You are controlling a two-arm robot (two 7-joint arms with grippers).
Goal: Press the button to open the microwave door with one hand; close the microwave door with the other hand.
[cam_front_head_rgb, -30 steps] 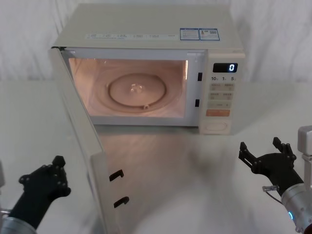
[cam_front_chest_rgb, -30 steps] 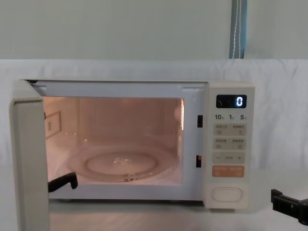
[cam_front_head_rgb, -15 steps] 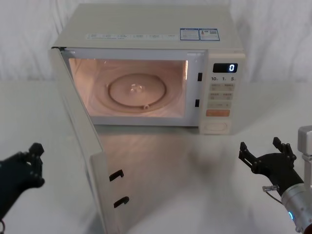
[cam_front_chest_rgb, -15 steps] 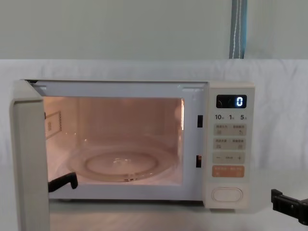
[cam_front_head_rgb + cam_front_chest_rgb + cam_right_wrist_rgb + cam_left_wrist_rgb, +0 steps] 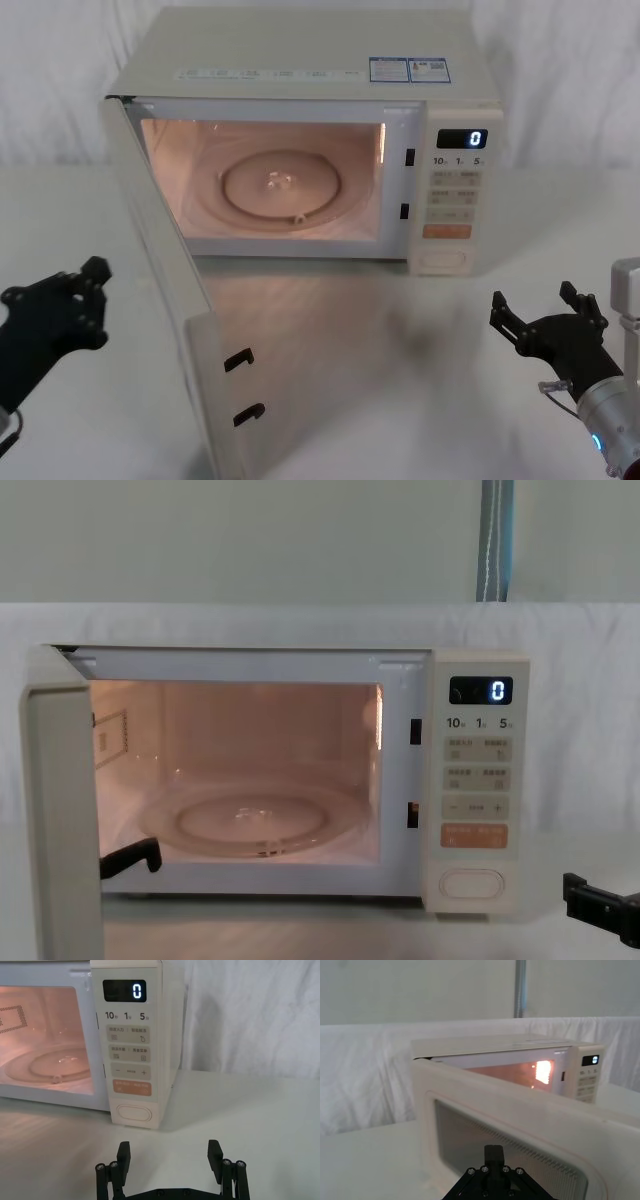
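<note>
On the panel: display [image 5: 124,991] "0", keys "10, 1, 5" | microwave door [image 5: 170,300] open | right claw [image 5: 170,1155] open | left claw [image 5: 55,305] closed

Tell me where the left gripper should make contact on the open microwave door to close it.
Probably no grip needed: the microwave door stands swung wide, hinged at the oven's left. Bring the left gripper against its outer face near the free edge, beside the window, and push toward the cavity.
</note>
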